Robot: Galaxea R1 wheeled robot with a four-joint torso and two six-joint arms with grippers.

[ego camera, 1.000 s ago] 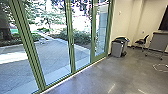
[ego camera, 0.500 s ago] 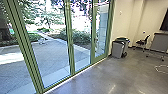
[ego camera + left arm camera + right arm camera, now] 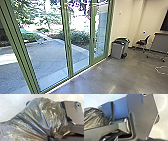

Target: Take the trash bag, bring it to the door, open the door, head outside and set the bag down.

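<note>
**Bag in the left claw, glass doors on your left, any grip tips?**

So you're indoors on the smooth floor (image 3: 100, 80), with the green-framed glass doors (image 3: 68, 42) running from near left to far right and the paved yard (image 3: 47, 56) behind them. Two bins (image 3: 118, 49) sit at the far end of the glass, with a chair (image 3: 142, 42) farther right. The way out looks shut from here, so I'd call this the carrying leg, with the door and the drop-off both left to do.

The trash bag (image 3: 41, 117) is down at the robot, close by its body. Your left gripper (image 3: 52, 137) looks clamped on the gathered neck, since all the pleats run in there. Can't tell you what the right gripper is doing, open or closed, so check it before you count on it for the door.

Handling-wise, it's thin, shiny film: floppy, kinda slippery, easy to tear on a corner. It puffs out full, but I'd guess light to middling rather than heavy. Keep your hold on that bunched neck, where the layers stack up; don't pinch the smooth side. Go easy on turns, because it could swing and snag on the frame.
</note>
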